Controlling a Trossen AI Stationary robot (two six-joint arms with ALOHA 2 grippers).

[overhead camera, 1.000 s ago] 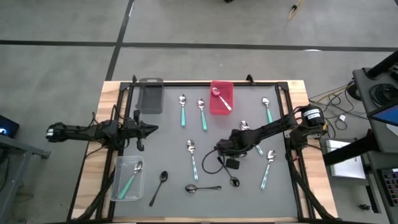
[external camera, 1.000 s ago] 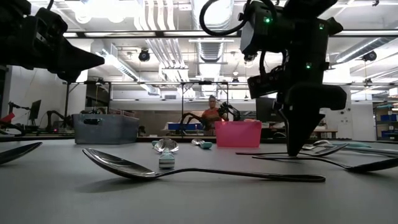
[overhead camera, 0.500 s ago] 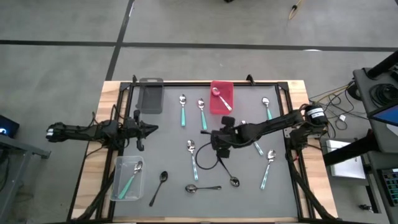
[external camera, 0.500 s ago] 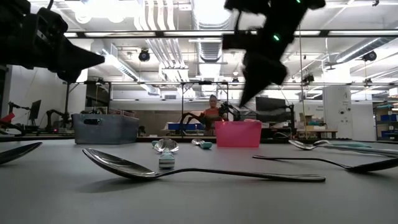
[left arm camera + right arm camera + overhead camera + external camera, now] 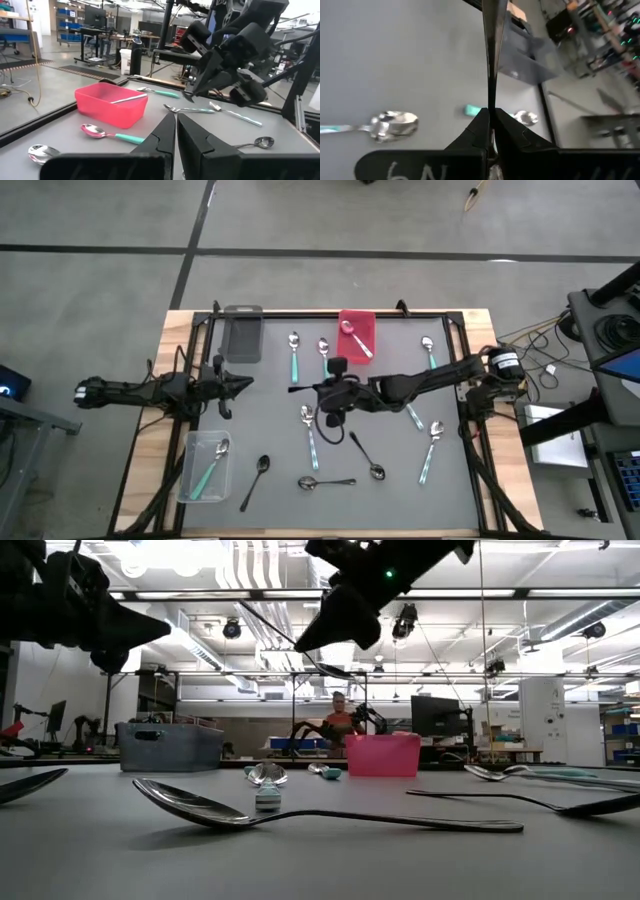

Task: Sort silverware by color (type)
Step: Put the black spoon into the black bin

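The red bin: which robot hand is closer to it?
The right gripper, holding a dark spoon, hovers just in front of the red bin. The left gripper waits farther off, near the grey bin.

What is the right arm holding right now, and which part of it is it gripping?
The right end effector is shut on a dark spoon, held by one end of the handle. Its bowl is just below the fingertips. The left end effector holds nothing.

Both arms are dark and slender with black cables, each tool (image 5: 243, 386) (image 5: 297, 389) ending in two tapered black fingers.
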